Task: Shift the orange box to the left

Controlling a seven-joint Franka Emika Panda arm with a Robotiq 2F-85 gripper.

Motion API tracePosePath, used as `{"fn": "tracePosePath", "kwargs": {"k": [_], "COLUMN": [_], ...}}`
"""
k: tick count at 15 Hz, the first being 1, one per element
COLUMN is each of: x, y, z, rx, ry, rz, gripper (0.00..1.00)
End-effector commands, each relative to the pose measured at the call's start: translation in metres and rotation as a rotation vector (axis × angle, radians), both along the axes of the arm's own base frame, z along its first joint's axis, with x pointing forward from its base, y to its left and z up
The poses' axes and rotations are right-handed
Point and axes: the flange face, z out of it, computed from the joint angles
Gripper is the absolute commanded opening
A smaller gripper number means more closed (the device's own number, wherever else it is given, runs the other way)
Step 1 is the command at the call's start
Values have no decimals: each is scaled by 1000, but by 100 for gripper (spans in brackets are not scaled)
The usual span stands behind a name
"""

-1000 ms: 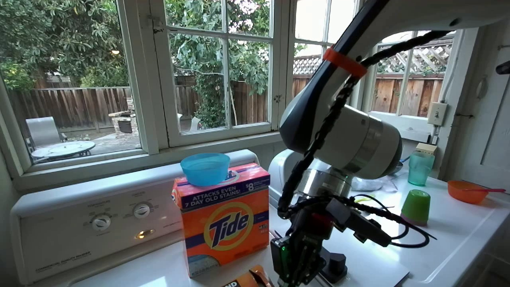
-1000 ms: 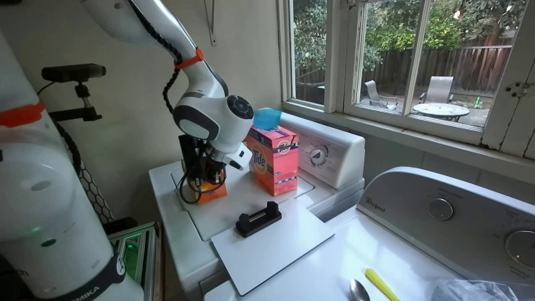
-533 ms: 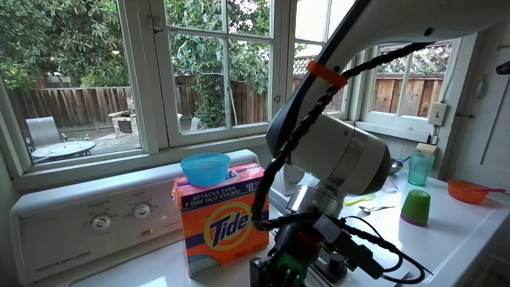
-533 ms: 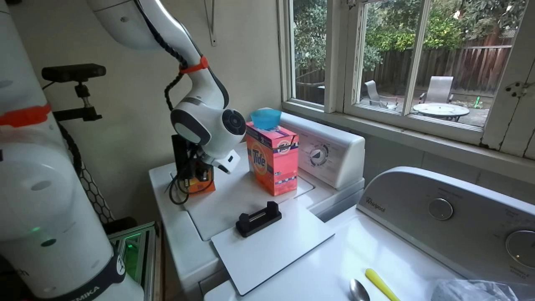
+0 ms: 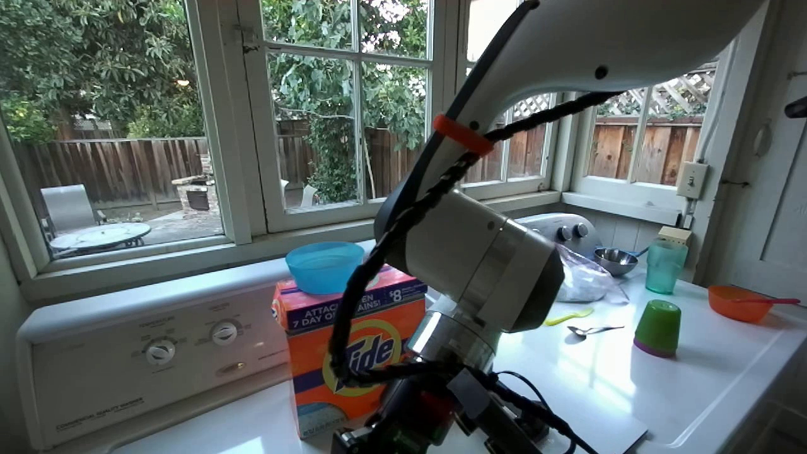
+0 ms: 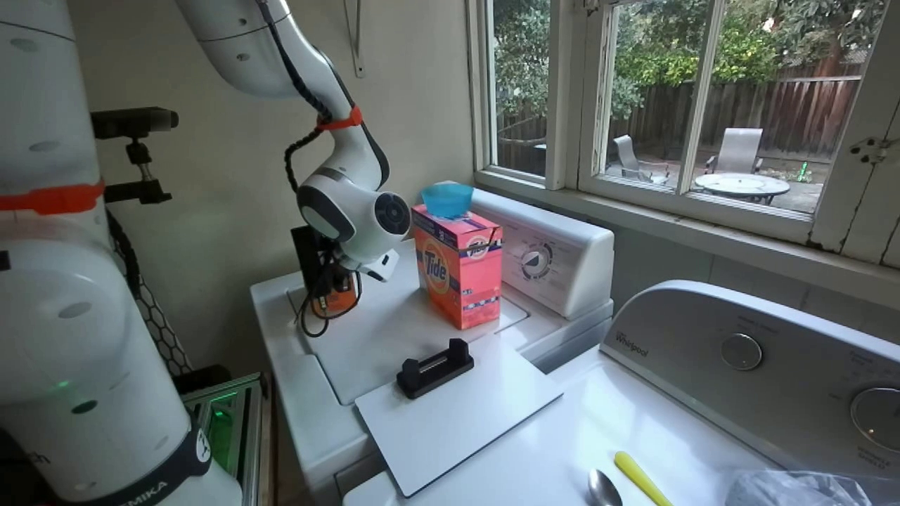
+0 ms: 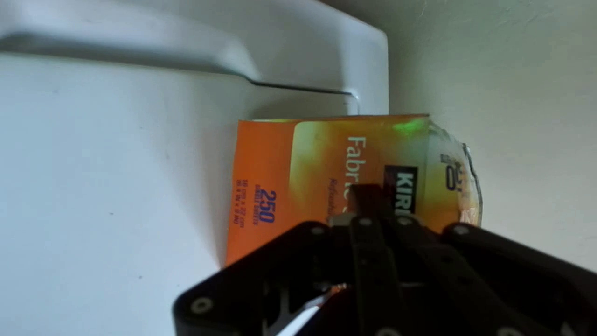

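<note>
The orange Tide carton stands upright in both exterior views (image 5: 373, 356) (image 6: 458, 274), with a blue bowl (image 5: 325, 268) on top; the arm covers part of it in an exterior view. A smaller brownish-orange Kirkland fabric-sheet box stands on the washer lid in the wrist view (image 7: 275, 158), and shows behind cables in an exterior view (image 6: 342, 301). My gripper (image 7: 378, 210) is shut, its fingertips in front of the Kirkland box's printed face; whether they touch it I cannot tell. The gripper (image 6: 328, 299) is apart from the Tide carton in that exterior view. Its tips are cut off in an exterior view.
A control panel (image 5: 161, 328) runs behind the Tide carton. A black clip-like object (image 6: 434, 369) sits on a white board (image 6: 457, 429). A green cup (image 5: 657, 328), orange bowl (image 5: 739, 304) and spoon (image 6: 605, 487) lie farther along. A wall (image 7: 522, 140) borders the washer.
The arm has moved left in an exterior view, in front of the Tide carton. The Kirkland box has shifted along with my gripper towards the washer's far end. The Tide carton and bowl have not moved.
</note>
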Motion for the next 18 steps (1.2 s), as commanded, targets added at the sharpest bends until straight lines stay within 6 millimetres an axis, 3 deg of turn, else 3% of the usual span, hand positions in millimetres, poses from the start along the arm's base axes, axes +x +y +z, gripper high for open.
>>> {"fn": "tracePosePath", "kwargs": {"k": [1, 6, 11, 12, 13, 18], "x": [4, -4, 1, 3, 4, 16], "y": [30, 60, 39, 28, 23, -39], "z": [-13, -19, -12, -6, -4, 38], "rx": [55, 86, 59, 42, 37, -80], "ry": [-9, -1, 13, 5, 6, 2], "rz": [24, 92, 152, 170, 190, 271], "gripper": [0, 0, 0, 26, 27, 63]}}
